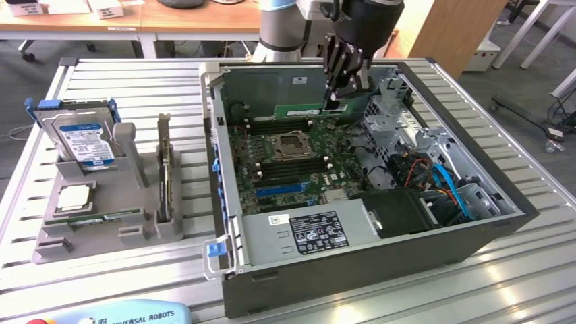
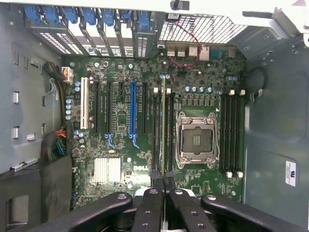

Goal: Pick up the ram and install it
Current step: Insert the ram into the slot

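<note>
Upper centre, over the slatted aluminium table (image 1: 135, 88), the gripper (image 1: 332, 100) seemingly pinches the ram (image 1: 297, 109); wooden desks (image 1: 180, 23) stand behind.

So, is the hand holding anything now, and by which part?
Yes: the hand holds the ram, pinched between its fingertips at the upper long edge.

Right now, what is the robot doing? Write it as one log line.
gripper: shut on ram | ram: over memory slots beside empty processor socket | computer case: open
</note>
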Available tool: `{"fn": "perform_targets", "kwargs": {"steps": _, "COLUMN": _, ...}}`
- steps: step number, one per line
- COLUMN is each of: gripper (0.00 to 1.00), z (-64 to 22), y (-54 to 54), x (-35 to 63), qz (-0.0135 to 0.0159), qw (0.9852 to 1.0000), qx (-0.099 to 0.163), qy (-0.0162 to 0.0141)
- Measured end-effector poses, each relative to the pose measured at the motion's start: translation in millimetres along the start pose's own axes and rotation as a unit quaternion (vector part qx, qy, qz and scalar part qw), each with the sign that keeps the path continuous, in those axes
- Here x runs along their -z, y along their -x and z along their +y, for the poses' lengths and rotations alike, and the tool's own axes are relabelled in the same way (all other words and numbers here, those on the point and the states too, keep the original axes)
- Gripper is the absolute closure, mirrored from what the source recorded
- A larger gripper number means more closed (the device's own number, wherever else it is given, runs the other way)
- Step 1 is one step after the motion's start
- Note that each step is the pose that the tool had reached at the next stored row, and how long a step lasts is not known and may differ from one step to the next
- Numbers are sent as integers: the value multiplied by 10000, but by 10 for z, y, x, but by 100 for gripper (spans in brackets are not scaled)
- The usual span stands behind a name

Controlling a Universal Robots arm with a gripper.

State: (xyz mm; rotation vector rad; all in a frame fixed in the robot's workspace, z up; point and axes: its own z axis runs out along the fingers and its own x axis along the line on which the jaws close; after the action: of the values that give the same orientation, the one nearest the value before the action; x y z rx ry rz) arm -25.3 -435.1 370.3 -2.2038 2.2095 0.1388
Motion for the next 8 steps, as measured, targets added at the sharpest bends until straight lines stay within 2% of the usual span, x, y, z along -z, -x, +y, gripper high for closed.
{"fn": "perform_targets", "kwargs": {"steps": 8, "gripper": 88, "z": -8, "y": -11, "x": -146, "qz": 0, "qw": 10000, "qx": 0, "qy": 0}}
